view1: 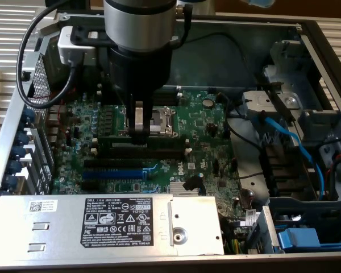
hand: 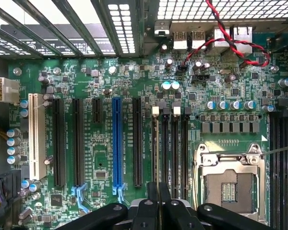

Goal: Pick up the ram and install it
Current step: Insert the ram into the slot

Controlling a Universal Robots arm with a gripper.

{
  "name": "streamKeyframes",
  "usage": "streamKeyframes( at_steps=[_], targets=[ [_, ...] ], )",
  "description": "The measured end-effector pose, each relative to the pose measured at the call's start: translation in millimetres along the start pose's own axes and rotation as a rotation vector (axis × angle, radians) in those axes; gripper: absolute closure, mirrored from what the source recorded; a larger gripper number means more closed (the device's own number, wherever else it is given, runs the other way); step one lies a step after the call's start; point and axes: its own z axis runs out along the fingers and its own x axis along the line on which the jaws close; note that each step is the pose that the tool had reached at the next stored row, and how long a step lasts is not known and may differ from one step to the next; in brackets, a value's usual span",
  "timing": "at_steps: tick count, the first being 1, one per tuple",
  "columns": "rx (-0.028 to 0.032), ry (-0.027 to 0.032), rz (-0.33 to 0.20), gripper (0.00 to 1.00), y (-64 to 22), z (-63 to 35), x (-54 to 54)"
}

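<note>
**1 thin stick, pinched at mid-length**

The ram [view1: 159, 142] stands on edge over the motherboard [view1: 210, 142]. The gripper [view1: 137, 132] pinches it at the middle of its upper edge, jaws narrow and closed on it. I judge it light, stiff and fragile. It is best held by the board's faces near the edge rather than by the chips, and kept upright, since a tilted press could stress it. From the wrist view it lines up with 1 of the black slots [hand: 175, 153] with white end clips; whether it is seated I cannot tell. The open case [view1: 307, 34] holds the motherboard, a silver power supply [view1: 62, 222], a blue cable [view1: 295, 148] and an uncovered processor socket [view1: 162, 119].
</note>
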Motion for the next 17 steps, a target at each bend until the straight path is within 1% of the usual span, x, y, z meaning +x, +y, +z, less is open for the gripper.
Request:
streamKeyframes(
  at_steps=[7,17],
  targets=[
    [0.0006,0.0037,0.000,0.88,0.2,0.6,-0.5],
    [0.0007,0.0063,0.000,0.88,0.2,0.8,-1.9]
  ],
)
